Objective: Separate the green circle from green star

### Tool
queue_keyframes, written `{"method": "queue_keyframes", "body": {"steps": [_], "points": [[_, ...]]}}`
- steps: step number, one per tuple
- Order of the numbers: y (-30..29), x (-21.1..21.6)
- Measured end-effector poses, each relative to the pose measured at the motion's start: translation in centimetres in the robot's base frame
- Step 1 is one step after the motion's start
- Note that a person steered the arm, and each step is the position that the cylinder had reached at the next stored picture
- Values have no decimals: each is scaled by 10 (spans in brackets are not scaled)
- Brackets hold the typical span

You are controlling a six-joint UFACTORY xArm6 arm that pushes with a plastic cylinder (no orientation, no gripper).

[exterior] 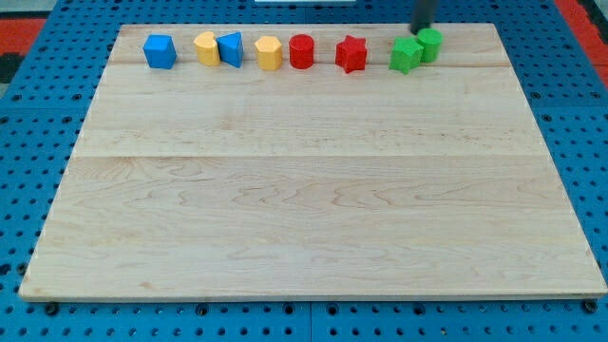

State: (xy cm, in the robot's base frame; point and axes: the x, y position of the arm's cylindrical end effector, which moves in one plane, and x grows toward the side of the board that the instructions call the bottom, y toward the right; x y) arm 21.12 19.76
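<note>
The green star point(406, 55) and the green circle point(429, 44) sit touching each other near the view's top right of the wooden board point(313, 190). The star is to the left and slightly below the circle. My tip point(418, 28) comes down from the view's top edge and ends just above and between the two green blocks, close to the circle's upper left side.
A row of blocks runs along the top of the board: a blue cube point(160, 51), a yellow block point(206, 47), a blue block point(230, 48), a yellow block point(269, 52), a red cylinder point(301, 51), and a red star point(351, 54).
</note>
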Motion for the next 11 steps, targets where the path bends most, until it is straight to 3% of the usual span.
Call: {"method": "queue_keyframes", "body": {"steps": [1, 2, 3, 4, 5, 7, 11], "points": [[34, 8], [20, 17], [19, -18], [-45, 2], [-21, 24], [-15, -8], [-7, -20]]}}
